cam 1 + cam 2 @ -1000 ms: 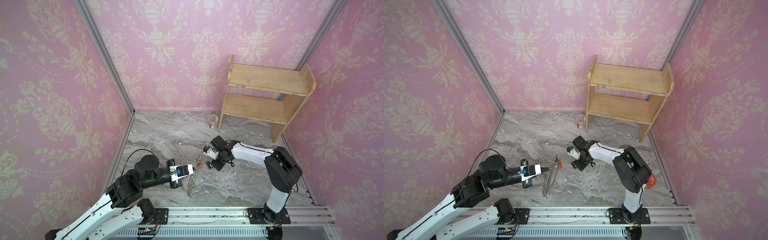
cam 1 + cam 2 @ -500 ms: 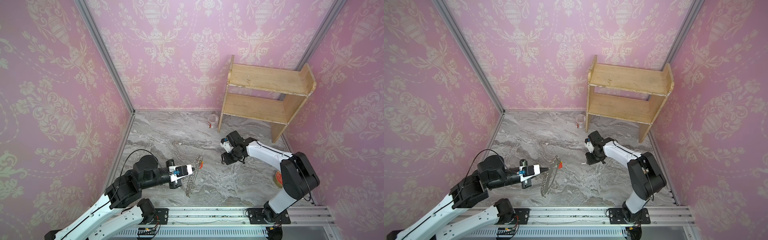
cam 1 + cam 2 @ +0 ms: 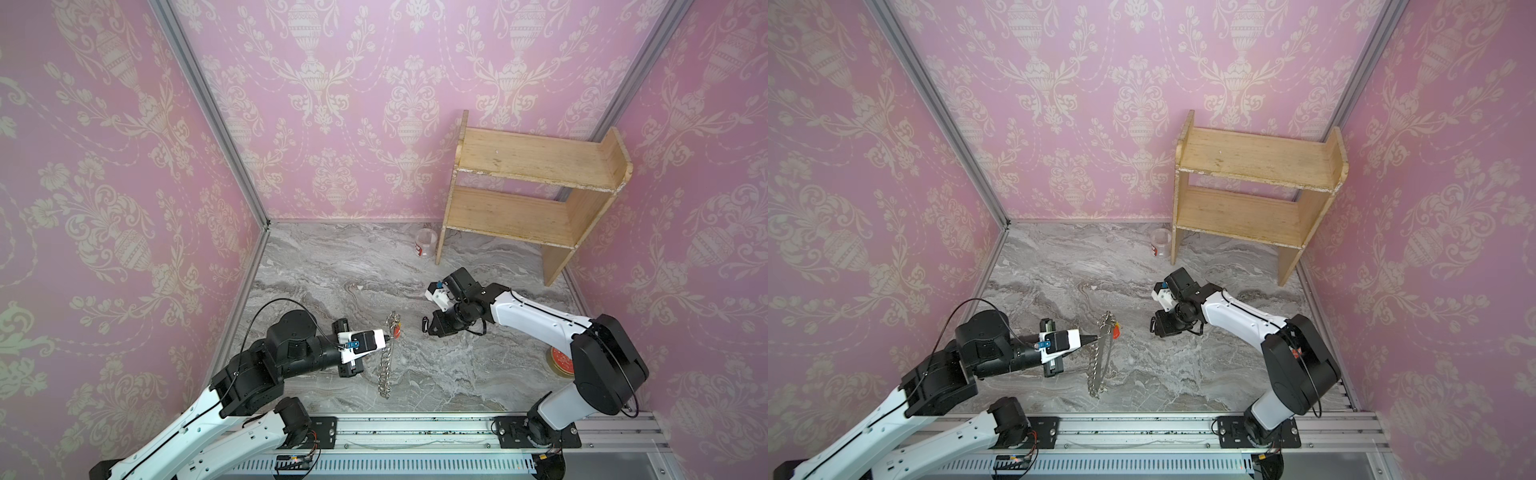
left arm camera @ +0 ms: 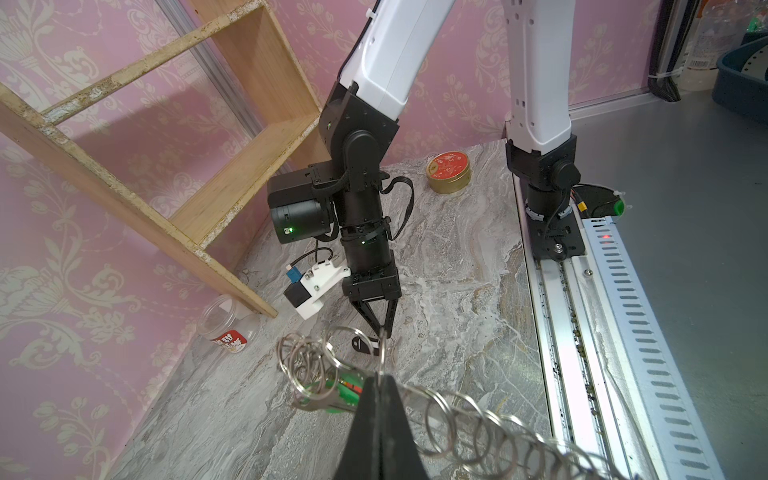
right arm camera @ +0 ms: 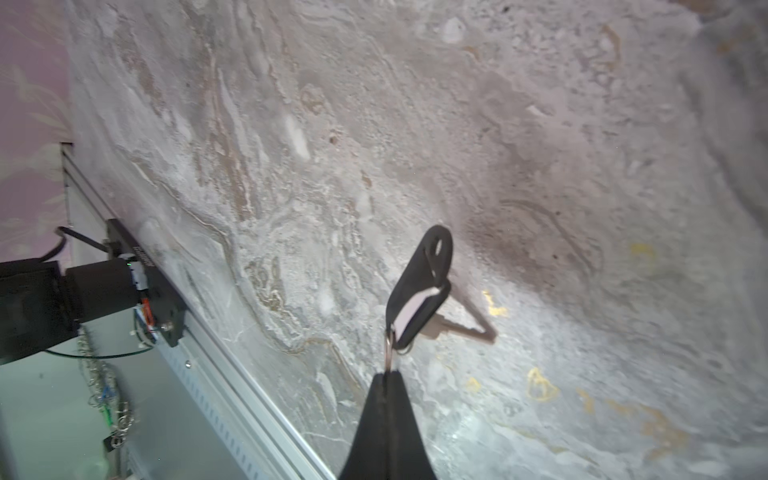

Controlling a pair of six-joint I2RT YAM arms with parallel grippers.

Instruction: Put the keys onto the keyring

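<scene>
Holding the keyring (image 4: 308, 360) raised between the arms, your left gripper (image 4: 379, 375) pinches it where chain meets rings. Your right gripper (image 5: 389, 373) pinches the black fob (image 5: 419, 286) by its small ring. Next step, as judged: bring the fob across and thread it on.

Keyring (image 4: 316, 357): a cluster of silvery split rings heading a long chain (image 3: 385, 365) of linked rings. It is pinched at the closed tips of the left gripper (image 4: 379, 376) and held up off the tabletop (image 3: 332, 270). The chain trails toward the front rail; whether its far end touches down is unclear. On the cluster are a red tag (image 3: 1116, 331), a green tag (image 4: 347, 390) and a metal key blade. Black fob (image 5: 419, 286): an oval with a pale face panel and a hole at its far end. It dangles from a small ring (image 5: 388, 353) nipped in the closed right gripper (image 5: 388, 374), just above the surface. It is near the cluster but apart from it.
</scene>
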